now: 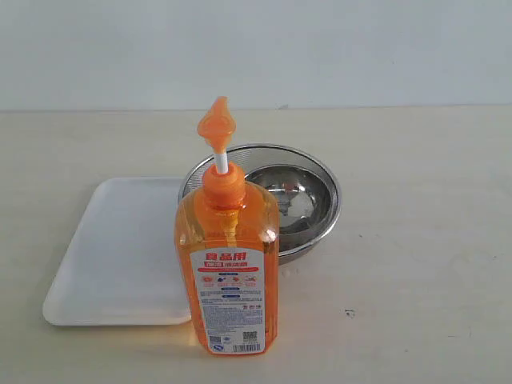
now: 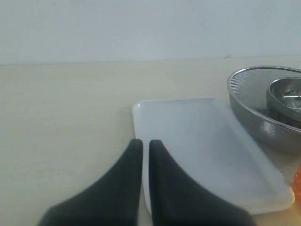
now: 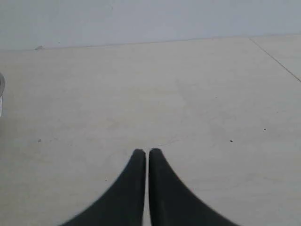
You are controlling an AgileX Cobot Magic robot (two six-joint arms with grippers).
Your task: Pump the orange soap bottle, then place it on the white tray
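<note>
Currently on the table [image 1: 416,240], item by item:

1. Bottle [image 1: 228,264]: orange, translucent, flat-sided, upright. It stands on the table at the front of the exterior view, just beside the tray's near right corner and not on it. Whether it touches the rim cannot be told. Pump head [image 1: 216,124]: orange, raised on a white stem [image 1: 221,164]. Label [image 1: 230,300]: red and white, facing the camera. In the left wrist view only an orange sliver of the bottle shows, beside the tray's near right corner and well apart from the gripper.

2. Tray [image 1: 120,256]: white, flat, rectangular, with rounded corners and a shallow rim. It lies on the table to the left of the bottle.

3. Mesh bowl [image 1: 324,228]: round steel strainer, behind the bottle and just beside the tray's far right corner.

4. Steel bowl [image 1: 292,200]: smaller and shiny, seated inside the mesh bowl.

5. Left gripper [image 2: 145,143]: black, jaws together with only a hairline between them, gripping nothing. The tips show against one long edge of the tray.

6. Right gripper [image 3: 146,153]: black, jaws likewise together, gripping nothing, over bare table.

7. Wall [image 1: 320,48]: pale and plain, behind the table.
</note>
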